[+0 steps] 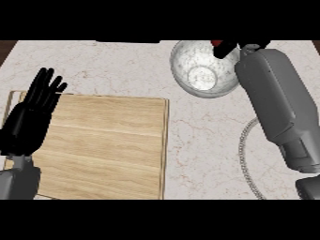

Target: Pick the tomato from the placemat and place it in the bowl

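Because the task ends in the round, shiny grey metal bowl (202, 69), your right hand (240, 47) reaches over its far rim, black fingers curled round the small red tomato (217, 43), of which only a sliver shows above the bowl's edge; that grip looks meant for a release into the bowl. Left of the bowl, your left hand (32, 115) rests idle over the pale wooden board (110, 145), fingers straight and slightly spread, holding nothing.

Glossy metal bowl (202, 70), wooden cutting board (107, 145), marble counter (121, 65)
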Tool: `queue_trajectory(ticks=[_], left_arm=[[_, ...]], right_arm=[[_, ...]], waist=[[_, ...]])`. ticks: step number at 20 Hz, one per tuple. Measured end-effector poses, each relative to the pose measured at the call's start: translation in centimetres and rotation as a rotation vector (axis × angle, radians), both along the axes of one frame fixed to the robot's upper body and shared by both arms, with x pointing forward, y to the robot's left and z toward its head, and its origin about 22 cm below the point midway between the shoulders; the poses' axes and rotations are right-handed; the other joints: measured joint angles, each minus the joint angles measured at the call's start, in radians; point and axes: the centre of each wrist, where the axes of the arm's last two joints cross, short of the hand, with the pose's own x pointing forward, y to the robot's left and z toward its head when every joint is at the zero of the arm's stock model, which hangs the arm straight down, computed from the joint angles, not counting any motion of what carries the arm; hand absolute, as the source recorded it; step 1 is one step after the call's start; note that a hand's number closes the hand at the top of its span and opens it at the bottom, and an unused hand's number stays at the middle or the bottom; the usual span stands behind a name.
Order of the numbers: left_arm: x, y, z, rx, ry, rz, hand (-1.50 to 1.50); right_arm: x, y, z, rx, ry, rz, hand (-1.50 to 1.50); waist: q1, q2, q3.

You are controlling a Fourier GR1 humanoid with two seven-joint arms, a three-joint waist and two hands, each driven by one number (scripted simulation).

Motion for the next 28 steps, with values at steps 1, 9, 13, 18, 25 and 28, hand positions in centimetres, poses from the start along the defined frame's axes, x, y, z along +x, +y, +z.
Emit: queue_trajectory(ticks=[1,9,13,18,25,28], left_arm=[[0.2,-0.2,0.1,-0.001,0.000,-0.003,0.00],[0.5,-0.9,0.4,0.003,-0.016,-0.026,0.00],[0.5,-1.2,0.7,-0.003,-0.016,-0.034,0.00],[0.3,-1.0,0.5,-0.002,-0.017,-0.037,0.00],[-0.2,-0.3,-0.1,-0.004,-0.012,-0.025,0.00],[-0.2,0.4,0.2,-0.002,-0.005,-0.013,0.00]], right_arm=[[0.4,-0.3,-0.5,-0.002,0.019,-0.001,1.50],[1.5,-3.4,-4.3,0.096,0.218,-0.058,-1.50],[1.3,-4.4,-5.8,0.175,0.246,0.018,-1.50],[1.5,-4.8,-5.4,0.343,0.106,0.079,-1.50],[1.6,-7.9,-3.9,0.661,-0.150,0.033,-1.50],[1.4,-10.1,-3.8,0.712,-0.202,-0.007,-1.50]], waist=[[0.003,0.001,0.000],[0.035,0.017,0.001],[0.039,0.018,0.002],[0.042,0.018,0.003],[0.025,0.012,0.003],[0.014,0.007,0.002]])
